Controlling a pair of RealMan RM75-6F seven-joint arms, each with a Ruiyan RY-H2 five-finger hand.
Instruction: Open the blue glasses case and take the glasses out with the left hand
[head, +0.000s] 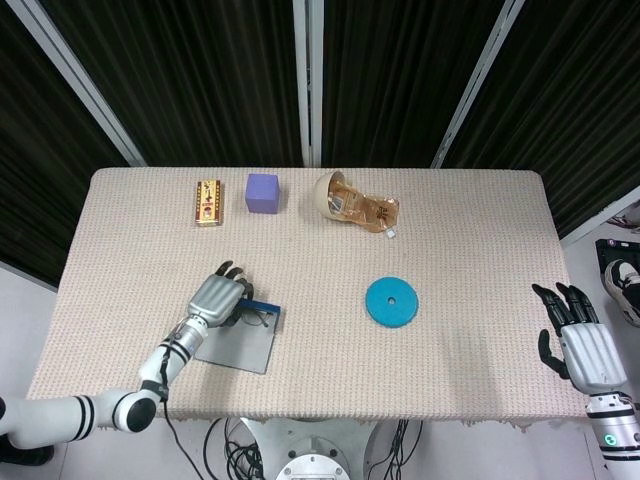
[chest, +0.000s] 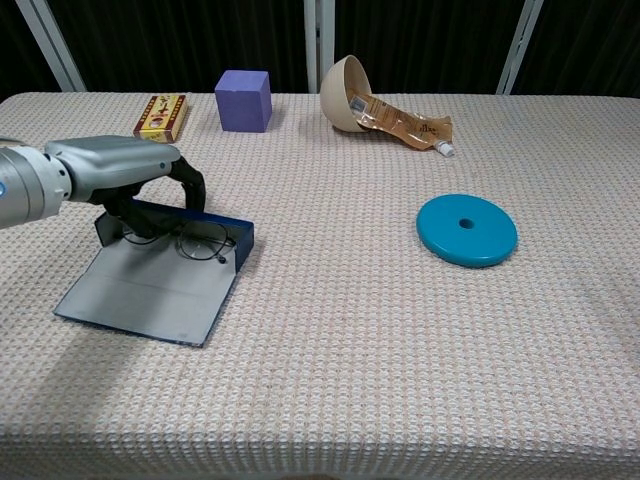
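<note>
The blue glasses case (chest: 140, 295) lies open at the table's front left, grey lid flat and blue tray wall (chest: 243, 236) behind it; the head view shows the case (head: 240, 345) too. Thin dark glasses (chest: 203, 240) lie in the tray, also seen as glasses (head: 258, 319) from above. My left hand (chest: 120, 170) arches over the tray's left end, fingers and thumb gripping the tray's back wall, and hides one lens. The same left hand (head: 215, 297) shows from above. My right hand (head: 583, 345) hovers open past the table's front right corner.
A teal disc (chest: 466, 229) lies right of centre. Along the far edge stand a yellow box (chest: 161, 116), a purple cube (chest: 244, 100) and a tipped beige bowl (chest: 340, 95) with a brown packet (chest: 405, 124) spilling out.
</note>
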